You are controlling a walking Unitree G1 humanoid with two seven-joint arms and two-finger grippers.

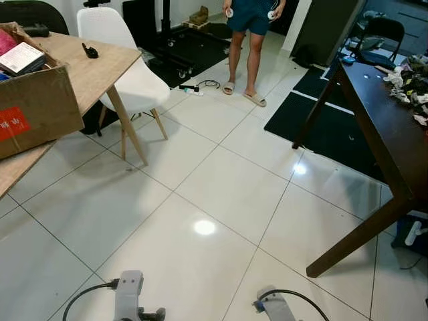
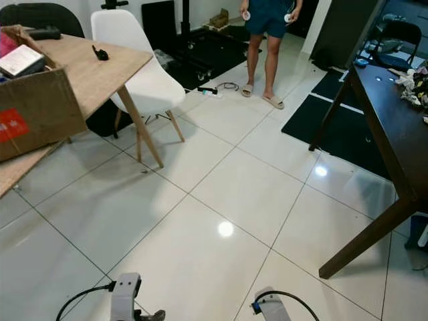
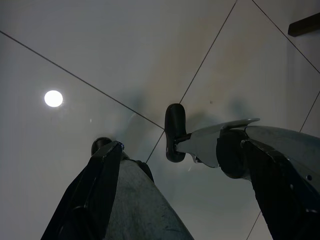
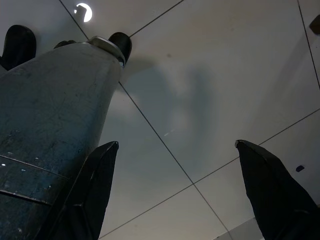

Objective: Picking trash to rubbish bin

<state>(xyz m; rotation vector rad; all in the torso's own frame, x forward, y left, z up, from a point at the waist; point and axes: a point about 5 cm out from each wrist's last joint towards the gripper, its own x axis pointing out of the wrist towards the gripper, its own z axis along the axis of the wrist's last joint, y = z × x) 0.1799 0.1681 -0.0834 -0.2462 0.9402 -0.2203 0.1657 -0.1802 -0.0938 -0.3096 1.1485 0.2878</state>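
My left gripper (image 3: 175, 175) and right gripper (image 4: 185, 185) hung low over the white tiled floor (image 1: 221, 194), fingers spread apart, holding nothing. A light wooden desk (image 1: 93, 73) carried a cardboard box (image 1: 33, 107) at its near edge, a white chair (image 1: 127, 73) beside it. Crumpled trash (image 1: 409, 87) lay along the dark table's (image 1: 374, 120) far edge; its direction was unclear. A person (image 1: 251, 40) stood beyond.

The two head eyes look forward and down from standing height across the white tiled floor (image 1: 221, 194) — both take in the wooden table (image 1: 93, 67) on the left, the dark table (image 2: 388, 120) on the right, and a person (image 1: 251, 40) far ahead. Each wrist camera looks down close over the same tiles (image 4: 200, 75).
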